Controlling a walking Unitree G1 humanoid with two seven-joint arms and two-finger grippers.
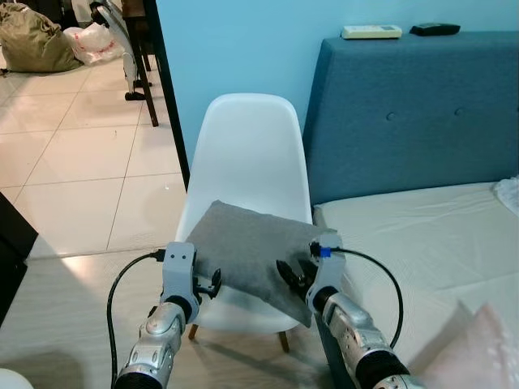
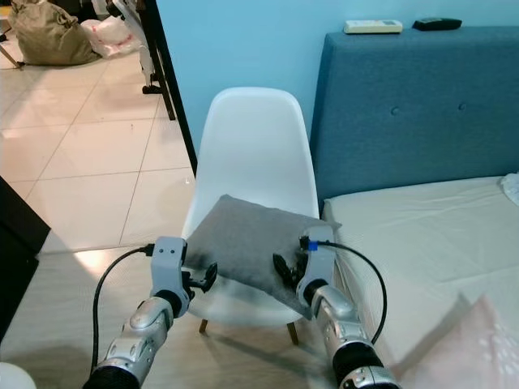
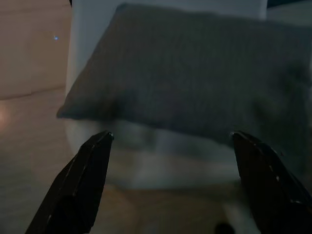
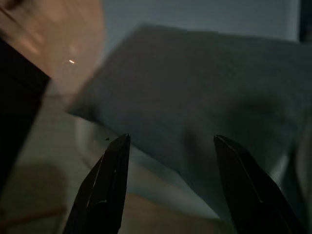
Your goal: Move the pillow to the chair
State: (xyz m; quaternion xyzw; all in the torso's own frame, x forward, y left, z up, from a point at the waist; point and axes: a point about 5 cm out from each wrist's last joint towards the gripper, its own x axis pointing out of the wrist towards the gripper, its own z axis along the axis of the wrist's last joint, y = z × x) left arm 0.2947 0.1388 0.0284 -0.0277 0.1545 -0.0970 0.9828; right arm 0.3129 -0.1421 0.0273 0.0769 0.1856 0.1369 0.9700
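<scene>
A blue-walled bedroom: bed (image 1: 422, 235) right, white chair (image 1: 247, 162) ahead, grey pillow (image 1: 247, 251) lying on its seat. My left pincer (image 1: 212, 284) and right pincer (image 1: 289, 273) gape empty at its near edge. Placement looks done; I'd back away next.

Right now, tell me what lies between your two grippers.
The grey pillow on the white chair, seen from the head, between the open left gripper and open right gripper.

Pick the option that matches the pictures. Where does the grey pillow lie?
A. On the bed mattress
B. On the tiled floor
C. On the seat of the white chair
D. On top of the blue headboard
C: the grey pillow lies on the seat of the white chair, both grippers open near it.
</scene>
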